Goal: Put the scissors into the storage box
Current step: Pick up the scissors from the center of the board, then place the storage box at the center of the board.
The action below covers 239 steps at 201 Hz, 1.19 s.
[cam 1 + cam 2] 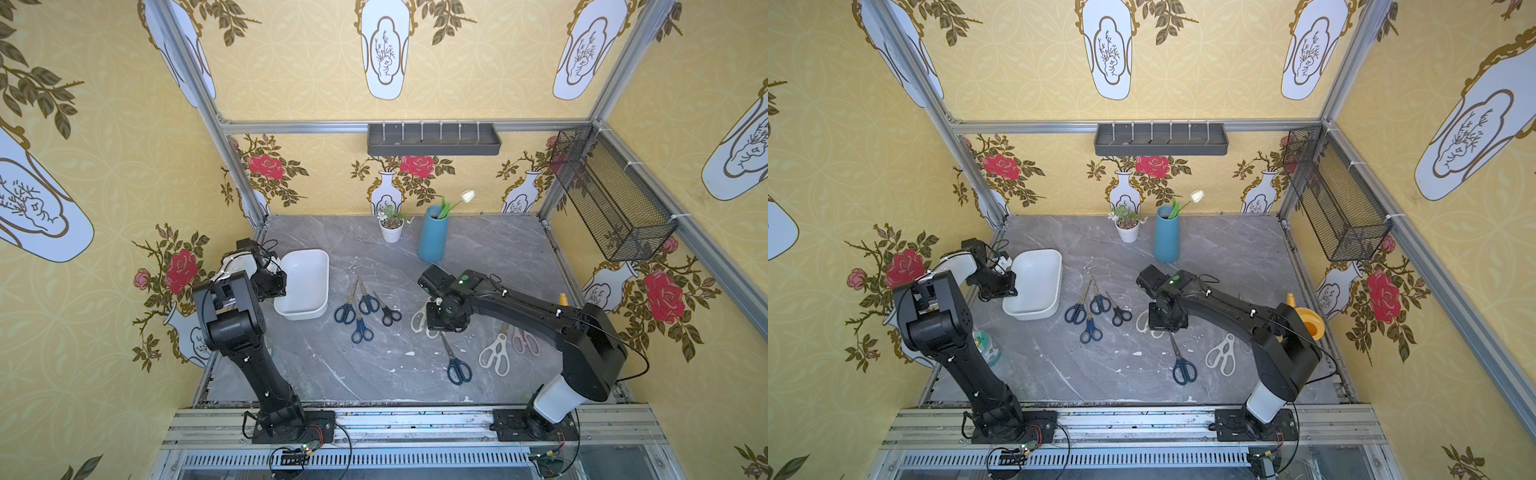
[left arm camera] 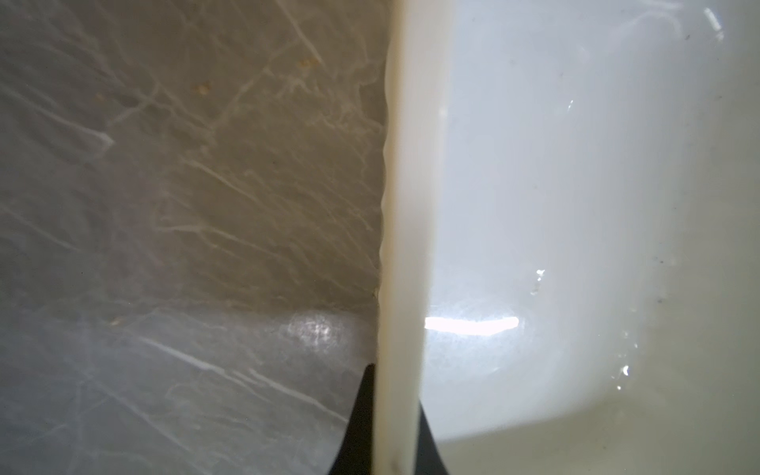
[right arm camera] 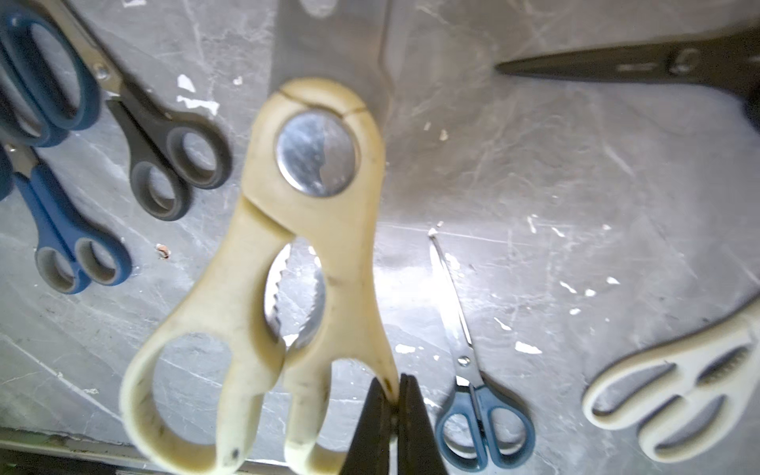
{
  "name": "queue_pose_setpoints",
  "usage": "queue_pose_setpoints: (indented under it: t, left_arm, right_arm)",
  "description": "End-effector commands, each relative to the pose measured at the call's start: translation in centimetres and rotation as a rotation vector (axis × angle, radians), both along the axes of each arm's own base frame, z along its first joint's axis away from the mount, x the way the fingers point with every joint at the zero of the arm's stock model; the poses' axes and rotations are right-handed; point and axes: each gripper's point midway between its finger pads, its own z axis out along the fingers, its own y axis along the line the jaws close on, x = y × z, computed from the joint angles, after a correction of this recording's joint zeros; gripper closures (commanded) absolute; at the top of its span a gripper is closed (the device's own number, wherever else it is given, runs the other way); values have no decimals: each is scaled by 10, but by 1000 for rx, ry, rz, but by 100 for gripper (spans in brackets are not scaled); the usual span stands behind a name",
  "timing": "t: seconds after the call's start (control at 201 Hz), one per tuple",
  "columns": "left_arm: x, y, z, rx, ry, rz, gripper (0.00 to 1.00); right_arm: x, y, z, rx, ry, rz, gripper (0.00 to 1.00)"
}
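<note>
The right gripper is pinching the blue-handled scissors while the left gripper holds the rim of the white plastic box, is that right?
Not quite: the colour is wrong. The right gripper is pinching the cream-handled kitchen shears by a handle loop, as the right wrist view shows. The left gripper does hold the rim of the white plastic box.

The grey marbled bench (image 1: 374,374), flecked with white chips, is carrying the white storage box (image 1: 305,284) at its left side, with four slim scissors (image 1: 365,296) lying clustered just beside it. A lone blue-handled pair (image 1: 452,360), cream shears (image 1: 500,340) and pinkish shears (image 1: 519,335) are lying toward the right. A potted plant (image 1: 391,233) and blue vase (image 1: 432,241) are standing at the back.
</note>
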Motion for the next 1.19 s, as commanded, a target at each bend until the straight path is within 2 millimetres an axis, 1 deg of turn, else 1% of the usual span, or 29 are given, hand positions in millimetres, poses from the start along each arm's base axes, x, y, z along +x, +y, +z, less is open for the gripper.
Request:
queue_pose_setpoints:
  t: [0.0,0.045,0.11,0.179,0.229,0.309,0.393,0.463,0.543,0.627,0.652,0.657,0.677,0.722,0.822,0.946,1.006,1.095,1.185]
  left_arm:
    - [-6,-18,30,-75,-1,33,100]
    - [-9,-24,46,-78,-7,43,100]
    - [-16,-39,70,-84,-15,48,100]
    - [-25,-65,96,-96,-41,35,100]
    - [-32,-78,108,-38,-55,47,100]
    - [-45,-118,122,25,-77,-9,100]
    - [-55,-170,126,-34,-92,-63,100]
    - [-62,-209,119,-85,-48,-99,100]
    - [-64,-247,106,-131,2,-122,100]
    - [-56,-280,100,-128,-19,-146,100]
    - [-50,-284,98,-119,-33,-141,100]
    - [-51,-290,98,-117,-32,-155,100]
    - [-51,-299,95,-105,-41,-171,100]
    - [-44,-312,89,-85,-54,-183,100]
    - [-33,-333,69,-73,-46,-162,100]
    - [-26,-357,45,-80,-16,-132,100]
    - [-22,-365,35,-66,-16,-139,100]
    - [-19,-372,24,-53,-3,-145,100]
    - [-26,-379,14,-47,17,-169,100]
  right_arm:
    - [7,-16,8,-5,-47,-94,100]
    - [11,-20,15,9,-70,-124,100]
    - [18,-24,24,42,-101,-161,100]
    - [24,-32,32,67,-120,-196,100]
    - [27,-39,36,74,-130,-214,100]
    - [27,-51,40,85,-133,-223,100]
    - [25,-66,45,96,-128,-228,100]
    - [22,-79,52,101,-129,-231,100]
    - [19,-95,58,105,-122,-240,100]
    - [15,-112,66,91,-125,-263,100]
    - [14,-117,68,87,-125,-273,100]
    - [14,-117,69,87,-127,-275,100]
    - [13,-120,71,89,-131,-280,100]
    - [11,-122,75,103,-134,-282,100]
    - [5,-122,79,132,-129,-292,100]
    - [0,-119,82,165,-121,-291,100]
    - [-2,-118,85,178,-123,-291,100]
    - [-3,-117,90,193,-128,-292,100]
    - [-5,-113,90,216,-119,-280,100]
